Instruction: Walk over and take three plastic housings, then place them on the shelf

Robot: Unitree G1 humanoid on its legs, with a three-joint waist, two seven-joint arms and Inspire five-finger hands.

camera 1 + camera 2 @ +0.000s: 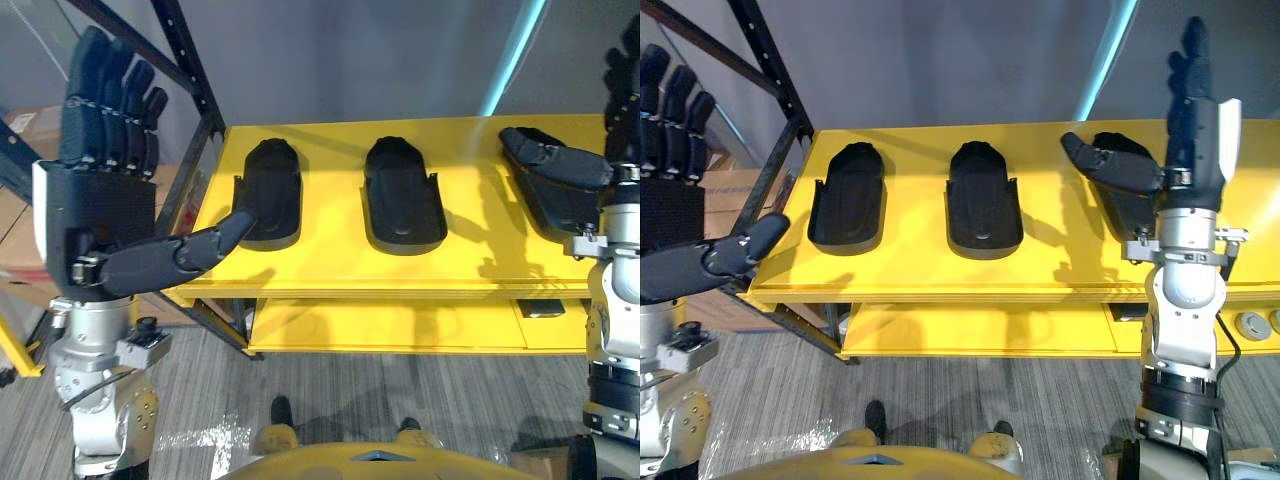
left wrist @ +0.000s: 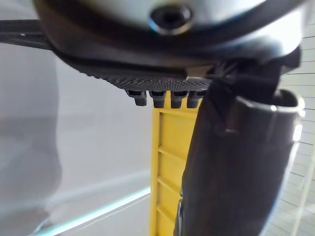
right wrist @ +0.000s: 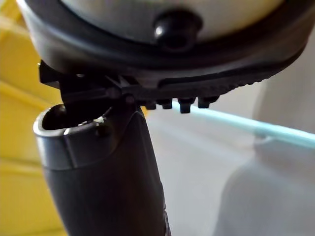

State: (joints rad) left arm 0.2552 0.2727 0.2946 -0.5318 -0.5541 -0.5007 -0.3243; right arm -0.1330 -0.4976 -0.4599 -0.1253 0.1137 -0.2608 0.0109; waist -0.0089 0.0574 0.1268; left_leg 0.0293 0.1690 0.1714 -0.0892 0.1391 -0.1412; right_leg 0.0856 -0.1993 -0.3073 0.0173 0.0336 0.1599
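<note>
Three black plastic housings lie side by side on the yellow shelf's top board (image 1: 330, 265): a left housing (image 1: 272, 190), a middle housing (image 1: 402, 195) and a right housing (image 1: 1125, 212). My left hand (image 1: 100, 200) is raised at the shelf's left end, fingers straight up, holding nothing. Its thumb (image 1: 190, 255) reaches toward the left housing's near corner. At the shelf's right end my right hand (image 1: 1195, 110) is also raised with straight fingers, and its thumb (image 1: 1110, 165) hangs over the right housing. Whether either thumb touches a housing is unclear.
A lower yellow board (image 1: 380, 325) sits under the top one, with a small dark object (image 1: 545, 308) on its right. A black slanted upright (image 1: 190, 60) stands at the shelf's left corner. Cardboard boxes (image 1: 30, 125) lie beyond it. Grey carpet (image 1: 350, 385) runs in front.
</note>
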